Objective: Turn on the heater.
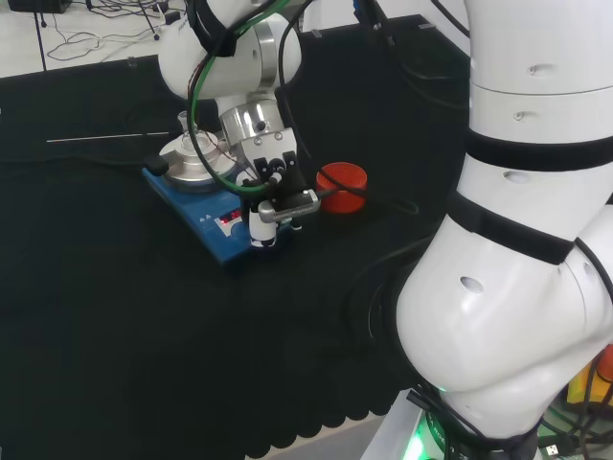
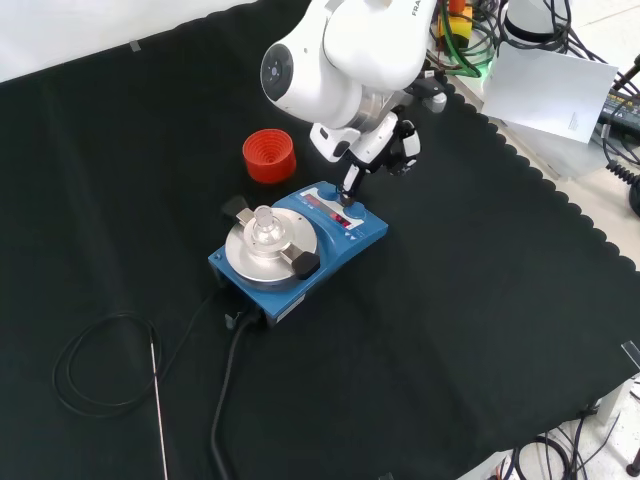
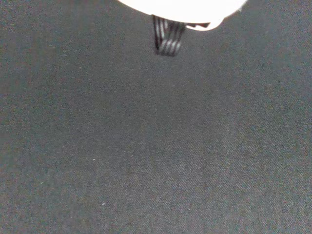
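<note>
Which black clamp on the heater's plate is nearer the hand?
The clamp at the plate's right in the front view, nearer the hand; the other clamp sits behind-left.

Black cloth (image 3: 156, 146) all across — blurred white part of the hand (image 3: 180, 7), dark ribbed piece (image 3: 168, 36) beneath.

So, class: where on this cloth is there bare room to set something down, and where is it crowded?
Front view: bare cloth right of the blue heater to the scalloped edge, and at upper left. Crowded: around the heater, with the hand over its panel, the red ribbed ring behind, and the cable and thin rod at lower left.
</note>
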`<state>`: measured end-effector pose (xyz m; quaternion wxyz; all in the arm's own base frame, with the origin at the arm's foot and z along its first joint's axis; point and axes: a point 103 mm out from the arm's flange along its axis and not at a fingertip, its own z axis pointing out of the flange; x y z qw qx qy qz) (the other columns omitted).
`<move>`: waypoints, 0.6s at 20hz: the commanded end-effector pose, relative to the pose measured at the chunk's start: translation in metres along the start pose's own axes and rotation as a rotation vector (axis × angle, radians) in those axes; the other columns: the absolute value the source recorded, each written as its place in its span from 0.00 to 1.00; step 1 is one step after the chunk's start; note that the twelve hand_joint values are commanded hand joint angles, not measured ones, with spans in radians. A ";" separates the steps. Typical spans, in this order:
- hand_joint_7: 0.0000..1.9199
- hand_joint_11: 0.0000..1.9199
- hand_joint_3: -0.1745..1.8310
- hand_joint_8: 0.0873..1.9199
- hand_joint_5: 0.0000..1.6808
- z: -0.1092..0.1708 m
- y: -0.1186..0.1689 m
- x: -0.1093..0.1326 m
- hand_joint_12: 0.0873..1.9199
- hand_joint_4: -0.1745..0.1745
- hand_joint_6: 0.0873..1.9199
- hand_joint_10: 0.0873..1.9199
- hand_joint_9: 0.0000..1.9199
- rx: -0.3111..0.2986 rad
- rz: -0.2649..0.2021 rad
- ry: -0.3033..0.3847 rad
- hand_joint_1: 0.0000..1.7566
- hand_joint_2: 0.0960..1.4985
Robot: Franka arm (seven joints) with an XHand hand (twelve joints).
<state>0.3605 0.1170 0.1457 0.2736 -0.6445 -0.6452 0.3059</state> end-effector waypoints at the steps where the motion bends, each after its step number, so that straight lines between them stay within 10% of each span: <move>1: 0.75 0.63 0.63 0.86 0.25 -0.007 -0.006 -0.001 0.67 0.41 0.09 0.78 0.85 -0.015 -0.005 0.007 0.80 0.39; 12: 0.75 0.63 0.63 0.86 0.25 -0.041 -0.030 0.020 0.67 0.40 0.10 0.78 0.85 -0.088 -0.019 -0.002 0.80 0.38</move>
